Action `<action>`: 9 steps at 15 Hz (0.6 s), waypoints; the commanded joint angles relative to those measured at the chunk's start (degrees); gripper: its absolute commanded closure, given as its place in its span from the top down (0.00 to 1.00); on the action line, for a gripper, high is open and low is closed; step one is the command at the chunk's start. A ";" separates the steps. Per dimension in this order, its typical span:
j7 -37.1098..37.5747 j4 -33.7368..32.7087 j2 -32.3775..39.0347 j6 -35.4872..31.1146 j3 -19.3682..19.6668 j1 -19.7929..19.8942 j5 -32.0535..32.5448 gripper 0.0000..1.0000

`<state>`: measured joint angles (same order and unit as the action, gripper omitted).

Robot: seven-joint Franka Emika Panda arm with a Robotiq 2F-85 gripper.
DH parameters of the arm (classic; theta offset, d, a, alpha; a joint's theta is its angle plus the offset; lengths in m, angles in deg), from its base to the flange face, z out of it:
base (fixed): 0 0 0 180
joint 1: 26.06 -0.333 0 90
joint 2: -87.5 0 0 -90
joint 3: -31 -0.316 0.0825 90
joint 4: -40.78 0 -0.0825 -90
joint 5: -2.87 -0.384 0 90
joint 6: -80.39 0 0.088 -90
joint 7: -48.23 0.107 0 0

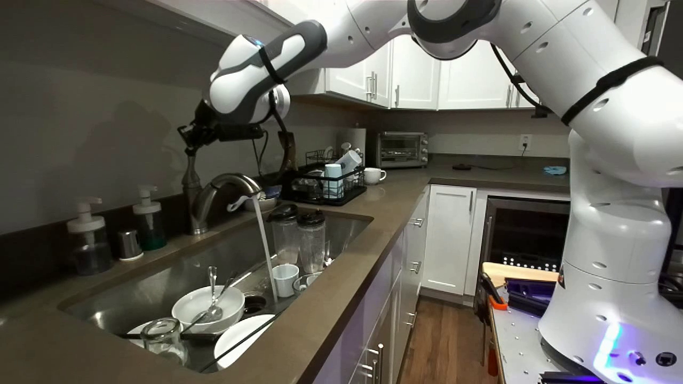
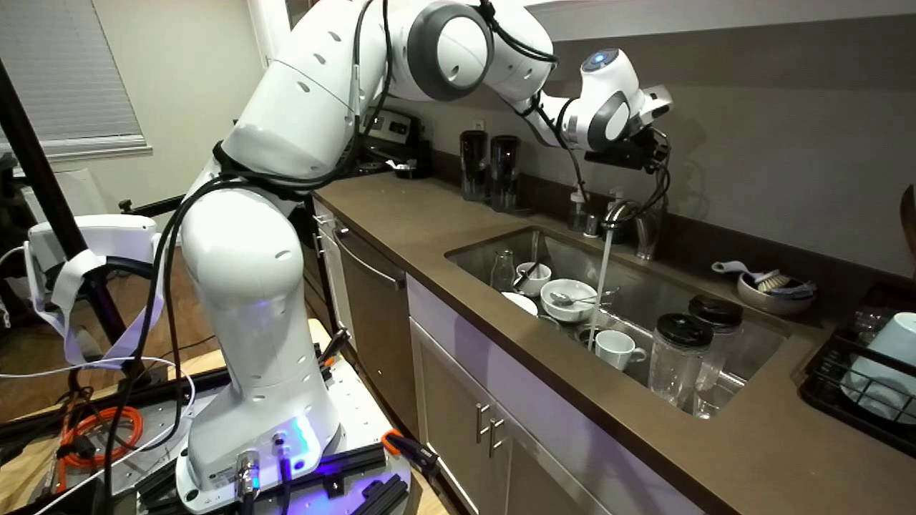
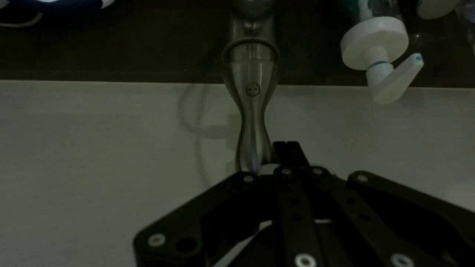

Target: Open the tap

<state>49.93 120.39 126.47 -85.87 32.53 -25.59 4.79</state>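
The tap is brushed metal with an arched spout, at the back of the sink in both exterior views (image 1: 201, 205) (image 2: 647, 232). A stream of water (image 1: 263, 234) runs from its spout into the sink. Its upright lever handle (image 3: 253, 96) stands above the base in the wrist view. My gripper (image 3: 285, 144) is shut, its fingertips together with nothing seen between them. The fingertips overlap the right edge of the handle's upper end in the wrist view; I cannot tell if they touch. The gripper sits above the tap in an exterior view (image 1: 188, 140).
The sink (image 1: 133, 288) holds bowls, glasses, a mug and two lidded clear cups (image 2: 680, 350). Soap bottles (image 1: 87, 237) (image 1: 148, 218) stand beside the tap. A bowl with brushes (image 2: 773, 293) and a black dish rack (image 1: 325, 186) stand on the other side. The wall is close behind.
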 commanded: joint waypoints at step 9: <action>-0.86 8.31 -7.15 1.64 0.54 -0.13 0.45 0.03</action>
<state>49.92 122.92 124.58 -85.86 32.40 -25.60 4.81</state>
